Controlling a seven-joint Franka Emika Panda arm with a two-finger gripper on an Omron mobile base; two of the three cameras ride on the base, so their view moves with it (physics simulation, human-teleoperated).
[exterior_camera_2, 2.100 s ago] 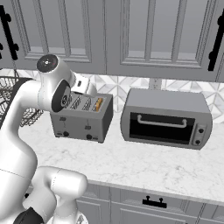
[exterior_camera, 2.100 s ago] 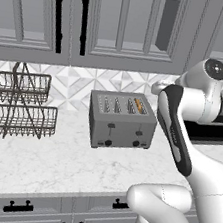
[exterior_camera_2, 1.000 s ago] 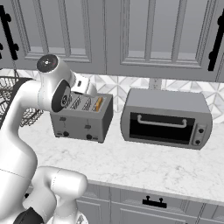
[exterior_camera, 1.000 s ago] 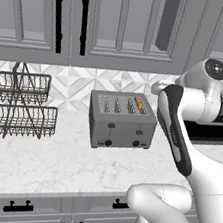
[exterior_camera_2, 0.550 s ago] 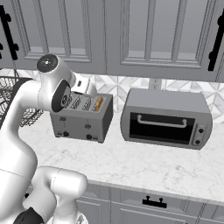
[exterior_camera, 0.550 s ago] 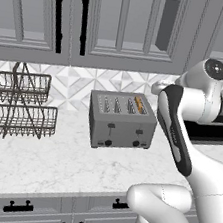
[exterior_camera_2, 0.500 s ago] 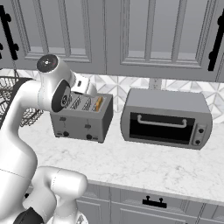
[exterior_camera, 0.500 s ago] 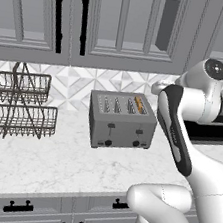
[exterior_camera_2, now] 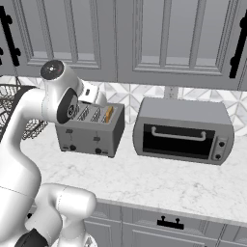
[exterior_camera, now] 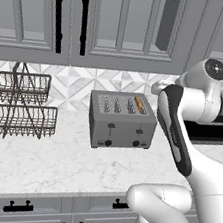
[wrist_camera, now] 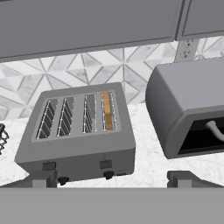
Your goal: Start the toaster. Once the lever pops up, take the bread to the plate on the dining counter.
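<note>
Below open pincer point(wrist_camera: 109, 177): toaster point(wrist_camera: 78, 131).

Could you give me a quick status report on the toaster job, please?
Hand open, empty, short of toaster. Bread down in rightmost slot, levers not pressed. Path clear; toaster oven sits to the right.

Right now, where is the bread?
In every view the bread sits in the toaster's rightmost slot, on the side nearest the toaster oven.

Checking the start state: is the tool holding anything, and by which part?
Nothing is held. The tool is open, apart from the toaster; the bread sits in its slot.
</note>
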